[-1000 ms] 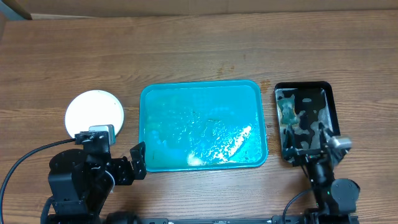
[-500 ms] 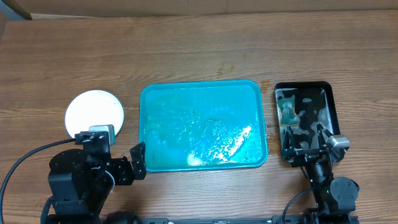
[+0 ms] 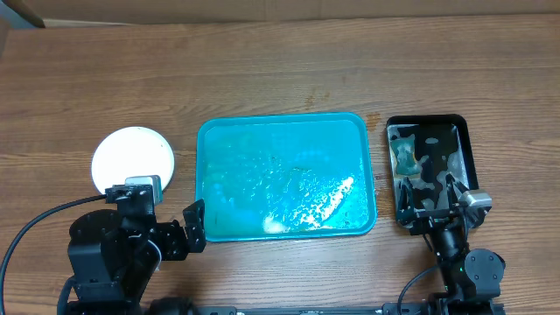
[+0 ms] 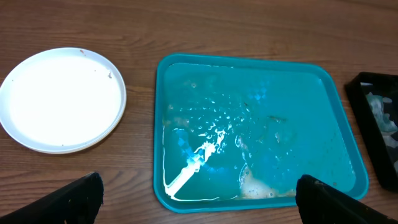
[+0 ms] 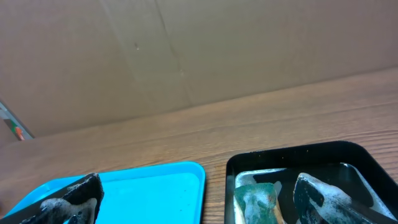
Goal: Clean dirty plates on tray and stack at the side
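Note:
The turquoise tray (image 3: 284, 175) lies mid-table with no plates on it, only water and foam; it also shows in the left wrist view (image 4: 255, 130) and the right wrist view (image 5: 137, 190). One white plate (image 3: 132, 161) lies on the table left of the tray, and it looks clean apart from tiny specks in the left wrist view (image 4: 61, 99). I cannot tell whether other plates lie under it. No yellow-green plate shows. My left gripper (image 3: 166, 223) (image 4: 199, 205) is open and empty near the tray's front left corner. My right gripper (image 3: 429, 197) (image 5: 199, 208) is open, foamy and empty.
A glossy black tray (image 3: 464, 131) stands right of the turquoise tray and holds soapy water and a green sponge (image 3: 405, 157) (image 5: 255, 199). A cardboard wall (image 5: 186, 50) runs along the table's far edge.
The right arm has barely moved. The left arm, the plate and the trays have not moved.

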Controlling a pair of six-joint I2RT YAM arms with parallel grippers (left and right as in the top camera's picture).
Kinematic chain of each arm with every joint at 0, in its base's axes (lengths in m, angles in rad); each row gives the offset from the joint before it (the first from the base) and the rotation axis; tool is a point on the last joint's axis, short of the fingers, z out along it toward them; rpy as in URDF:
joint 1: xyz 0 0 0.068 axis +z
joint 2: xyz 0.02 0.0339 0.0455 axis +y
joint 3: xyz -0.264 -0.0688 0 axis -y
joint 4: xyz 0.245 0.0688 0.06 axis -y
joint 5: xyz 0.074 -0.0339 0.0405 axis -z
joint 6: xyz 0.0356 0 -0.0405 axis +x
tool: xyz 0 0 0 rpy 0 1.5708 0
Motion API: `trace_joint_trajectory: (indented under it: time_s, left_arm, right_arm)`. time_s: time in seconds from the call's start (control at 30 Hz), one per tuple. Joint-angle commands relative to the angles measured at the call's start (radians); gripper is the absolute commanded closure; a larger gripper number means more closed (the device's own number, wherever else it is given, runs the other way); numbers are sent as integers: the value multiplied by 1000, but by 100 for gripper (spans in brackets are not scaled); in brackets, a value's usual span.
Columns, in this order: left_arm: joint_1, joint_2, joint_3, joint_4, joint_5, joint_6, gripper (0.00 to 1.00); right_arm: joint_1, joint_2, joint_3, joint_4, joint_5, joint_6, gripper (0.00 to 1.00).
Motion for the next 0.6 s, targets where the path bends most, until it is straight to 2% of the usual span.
trace_joint_trajectory:
  time_s: [0.0,0.37,0.57]
  left_arm:
    - [-6,-6,-5,0,8,26,0]
    - [-13,-51,-17,-1,-26,30,0]
    - [-14,-185,-197,101,-24,25,0]
  right_arm:
    - [5,-9,-10,6,6,0,0]
    - [5,-9,-10,6,6,0,0]
    - [5,-9,-10,6,6,0,0]
